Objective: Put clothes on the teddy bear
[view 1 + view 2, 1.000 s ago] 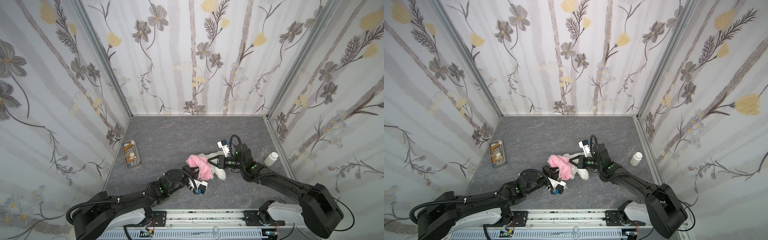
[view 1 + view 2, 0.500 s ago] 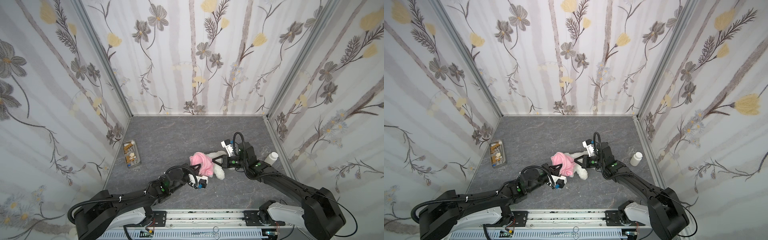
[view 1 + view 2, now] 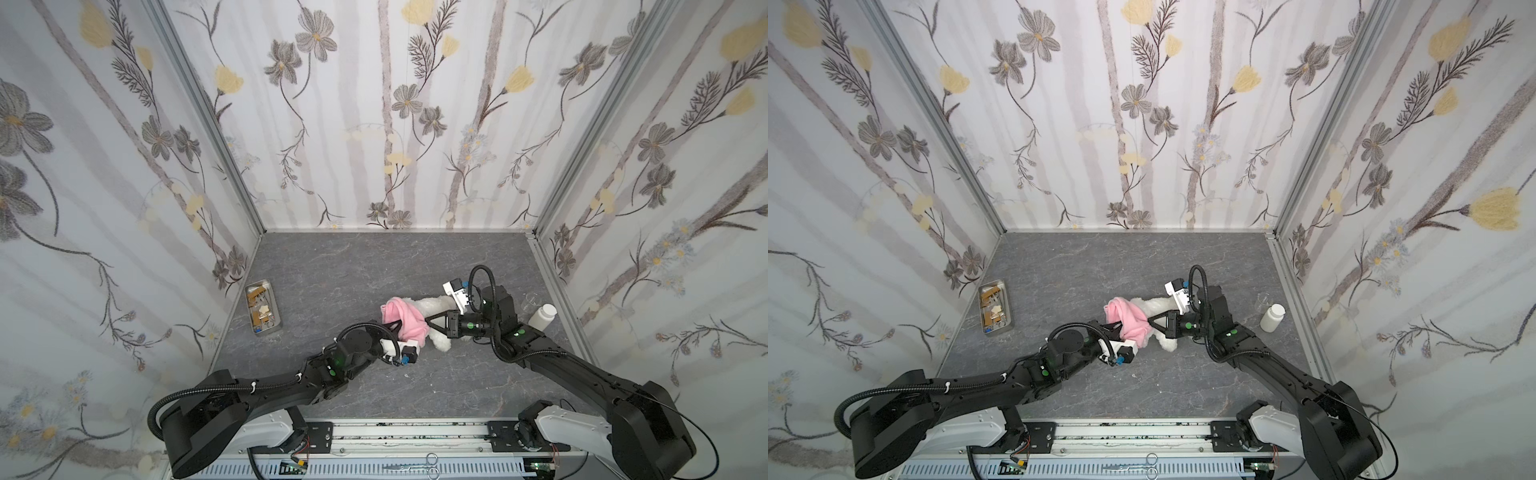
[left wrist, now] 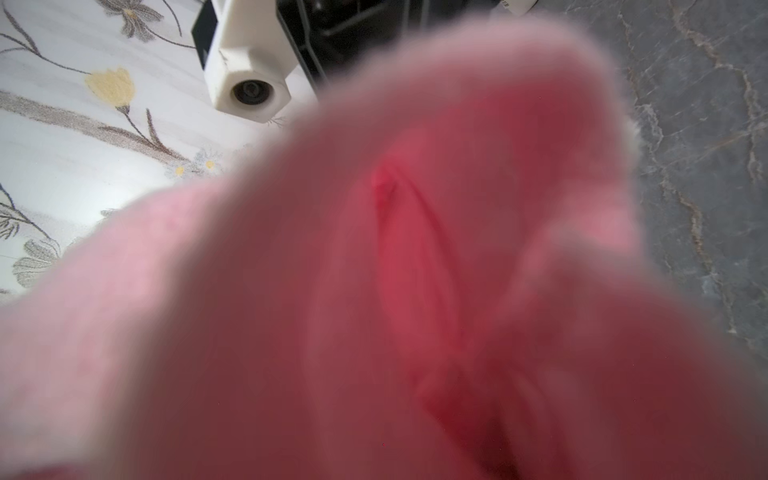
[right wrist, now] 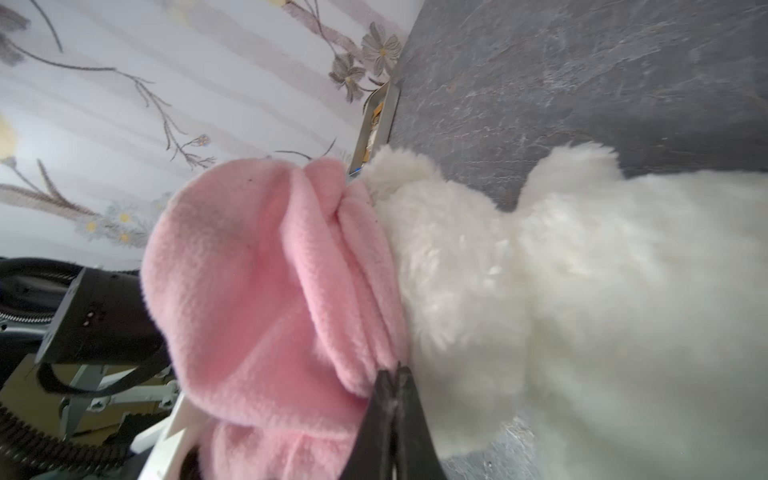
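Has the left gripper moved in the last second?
Yes. The left gripper, buried in the pink hoodie, has moved away from the front rail, toward the back wall.

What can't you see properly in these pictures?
- The teddy bear: its face is hidden in every view, because the pink hoodie covers its head.
- The left gripper: its tips are under the hoodie in both top views, and the left wrist view is mostly blurry pink cloth.
- The tray: its contents are too small to name in both top views.
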Robot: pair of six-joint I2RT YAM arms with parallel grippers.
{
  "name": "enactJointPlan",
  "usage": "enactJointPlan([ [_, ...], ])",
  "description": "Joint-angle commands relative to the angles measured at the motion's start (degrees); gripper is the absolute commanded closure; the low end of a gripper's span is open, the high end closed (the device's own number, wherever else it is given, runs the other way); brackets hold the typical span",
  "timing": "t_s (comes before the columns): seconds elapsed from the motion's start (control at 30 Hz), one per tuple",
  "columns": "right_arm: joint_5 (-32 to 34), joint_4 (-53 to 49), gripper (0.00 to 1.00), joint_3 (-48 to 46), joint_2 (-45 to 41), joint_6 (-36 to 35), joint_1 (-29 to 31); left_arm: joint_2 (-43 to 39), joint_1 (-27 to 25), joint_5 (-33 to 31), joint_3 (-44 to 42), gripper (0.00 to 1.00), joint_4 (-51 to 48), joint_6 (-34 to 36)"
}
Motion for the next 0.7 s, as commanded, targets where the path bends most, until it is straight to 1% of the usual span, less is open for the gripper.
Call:
enactJointPlan([
  [0.0,-3.87,1.19,1.00,-0.54,0.50,1.32,1.36,0.65,0.29,-4.23,1.41,1.00,5.34,-2.13],
  [0.13,0.23,-3.25,1.00,-1.06,1.53,-1.77,1.16,0.53,0.56,-4.34,2.12,1.00,4.95,-4.73],
  [0.3,5.83,-5.99,1.00,-0.97,1.75,-3.68,-2.07,-0.62,0.77,-2.68,2.39,1.00,2.95,-6.14],
  [0.43,8.71,-4.01,1.00,0.88,1.97,-3.56,-2.42,-1.99,0.87,1.24,2.12,1.00,-0.55,-6.40],
  [0.57,10.91,-2.96,1.00,3.14,3.30,-4.77,-2.42,-3.17,1.34,5.25,2.82,1.00,-3.22,-9.01],
  [0.67,11.84,-2.75,1.00,4.87,4.49,-5.74,-2.46,-4.26,1.46,9.38,2.82,1.00,-6.19,-8.64],
])
